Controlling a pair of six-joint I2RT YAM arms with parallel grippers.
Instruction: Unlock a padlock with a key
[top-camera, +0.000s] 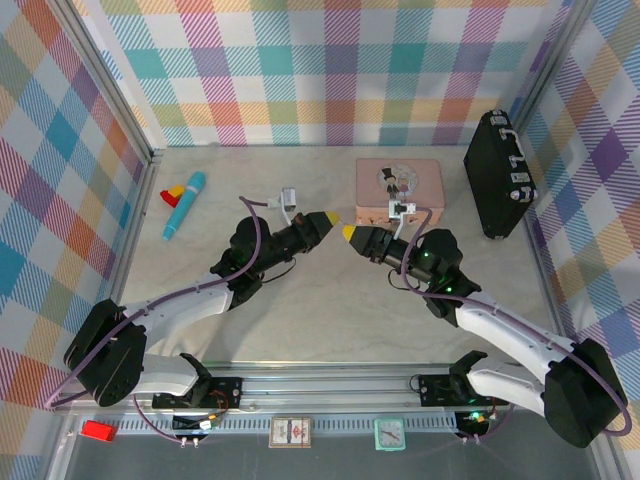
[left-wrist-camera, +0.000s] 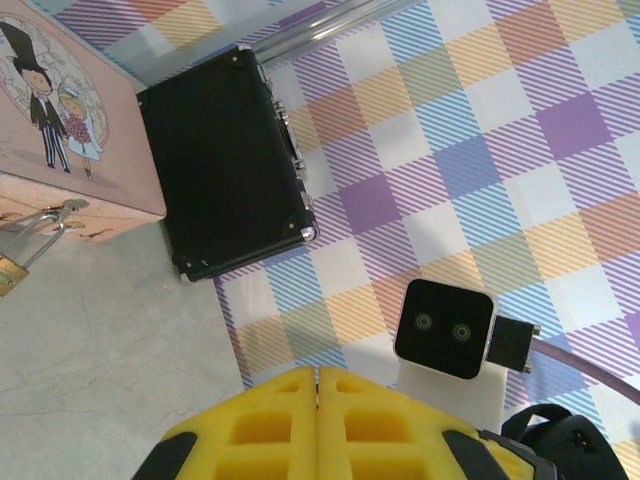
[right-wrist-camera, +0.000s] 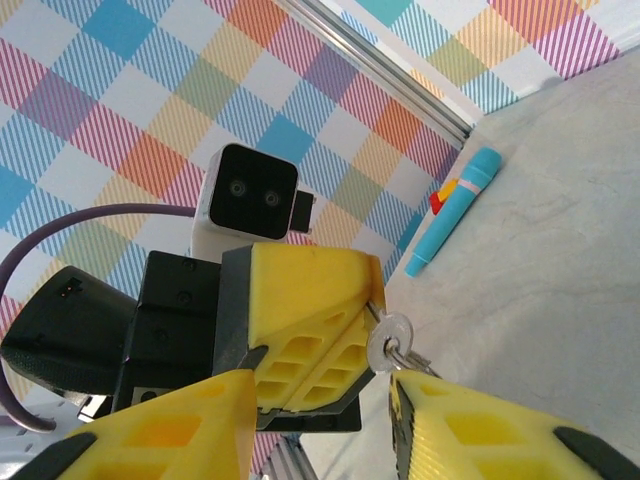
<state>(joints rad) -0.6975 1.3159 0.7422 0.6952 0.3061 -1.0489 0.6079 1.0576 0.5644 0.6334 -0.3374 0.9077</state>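
My left gripper (top-camera: 328, 219) is shut on the key (right-wrist-camera: 388, 332). The blade is pinched between its yellow fingertips and the round silver head with a ring sticks out. My right gripper (right-wrist-camera: 325, 405) faces it tip to tip and is open, with one finger (right-wrist-camera: 170, 430) on the left and the other finger (right-wrist-camera: 480, 430) just under the key's ring. The brass padlock (left-wrist-camera: 10, 272) hangs by its thin shackle from the latch of the pink tin (left-wrist-camera: 70, 130), at the left edge of the left wrist view. In that view the left gripper (left-wrist-camera: 318, 378) shows its pads pressed together.
The pink tin (top-camera: 400, 188) stands just behind the two gripper tips. A black case (top-camera: 498, 175) stands upright at the right wall. A blue marker (top-camera: 185, 205) and a small red and yellow piece (top-camera: 173, 191) lie at the back left.
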